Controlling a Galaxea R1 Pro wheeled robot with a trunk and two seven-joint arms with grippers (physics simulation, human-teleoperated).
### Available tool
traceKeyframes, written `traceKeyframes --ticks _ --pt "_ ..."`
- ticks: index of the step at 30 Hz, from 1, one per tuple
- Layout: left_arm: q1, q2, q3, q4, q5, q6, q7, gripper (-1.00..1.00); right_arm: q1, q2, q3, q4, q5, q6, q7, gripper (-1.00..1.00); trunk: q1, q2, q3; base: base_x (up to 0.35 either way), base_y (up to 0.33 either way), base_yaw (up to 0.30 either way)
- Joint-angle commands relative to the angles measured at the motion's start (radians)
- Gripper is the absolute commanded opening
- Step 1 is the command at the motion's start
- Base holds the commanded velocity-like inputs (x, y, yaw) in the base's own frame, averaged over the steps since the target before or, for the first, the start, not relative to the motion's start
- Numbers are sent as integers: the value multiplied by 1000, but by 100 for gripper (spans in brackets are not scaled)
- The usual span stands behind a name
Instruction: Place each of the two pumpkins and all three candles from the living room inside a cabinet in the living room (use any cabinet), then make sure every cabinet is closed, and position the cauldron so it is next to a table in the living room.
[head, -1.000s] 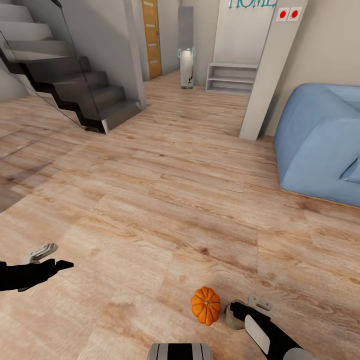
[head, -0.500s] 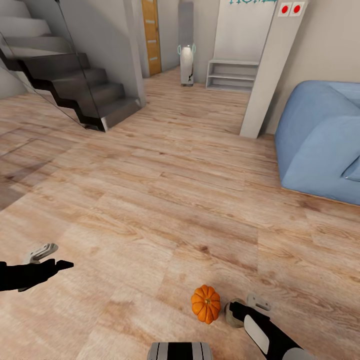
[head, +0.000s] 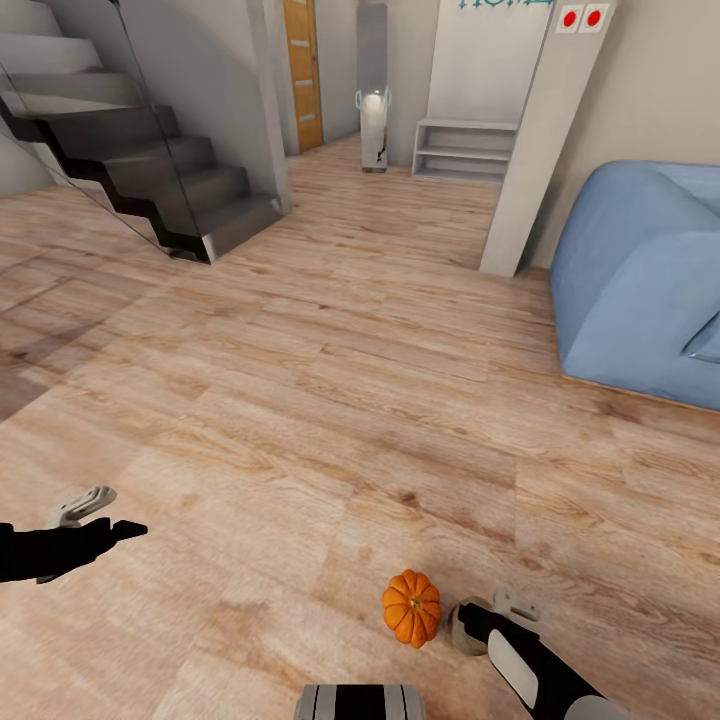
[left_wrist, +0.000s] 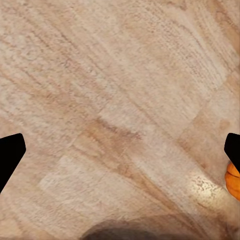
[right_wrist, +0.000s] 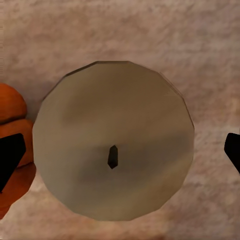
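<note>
Pale wood-plank floor (head: 330, 400) spreads across the room, running back to a dark staircase (head: 150, 170) at the left, a white pillar (head: 535, 140) and a blue sofa (head: 640, 280) at the right. A pumpkin (head: 411, 609) sits on the boards just beside a candle (head: 466, 627). The right gripper (right_wrist: 120, 155) hangs directly over that candle (right_wrist: 114, 140), its jaws spread wide to either side. The left gripper (head: 95, 512) hovers well apart over bare floor, fingers likewise wide.
</note>
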Motion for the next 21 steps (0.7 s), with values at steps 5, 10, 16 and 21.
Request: traceKeyframes --ticks 5,10,16,21 --pt "-1 0 0 -1 10 3 10 100 0 -1 9 -3 -6 5 10 100 1 -1 -12 0 0 0" --pt "-1 0 0 -1 10 3 10 100 0 -1 10 -3 -6 5 13 100 1 -1 -12 0 0 0" --pt "-1 0 0 -1 10 3 10 100 0 -1 10 -3 -6 5 14 100 1 -1 -12 0 0 0" --pt "-1 0 0 -1 10 3 10 100 0 -1 10 -3 -6 5 14 100 3 -2 -24 0 0 0"
